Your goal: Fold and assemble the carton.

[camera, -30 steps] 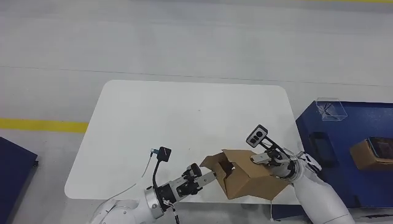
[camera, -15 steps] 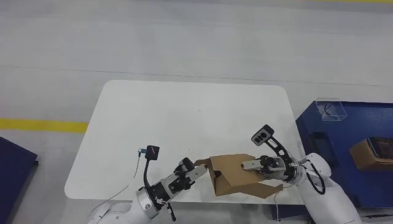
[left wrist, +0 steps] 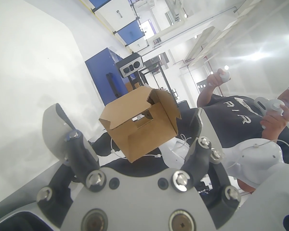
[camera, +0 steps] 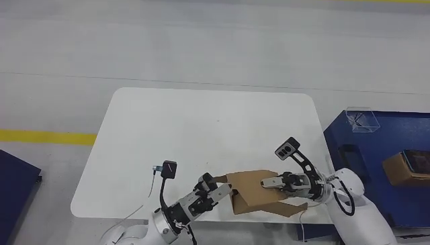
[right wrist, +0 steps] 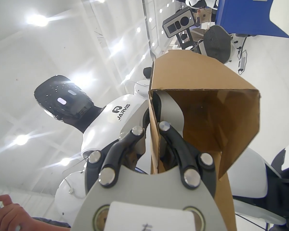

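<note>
The carton (camera: 259, 191) is held between the arms at the table's (camera: 201, 131) near edge. The right gripper (right wrist: 154, 123) pinches one wall, a finger inside the hollow. The left gripper (camera: 220, 187), spread wide and empty, faces the carton's folded, slotted end.

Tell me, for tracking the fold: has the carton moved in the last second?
Yes. The carton shifted slightly left and toward the table's near edge.
</note>
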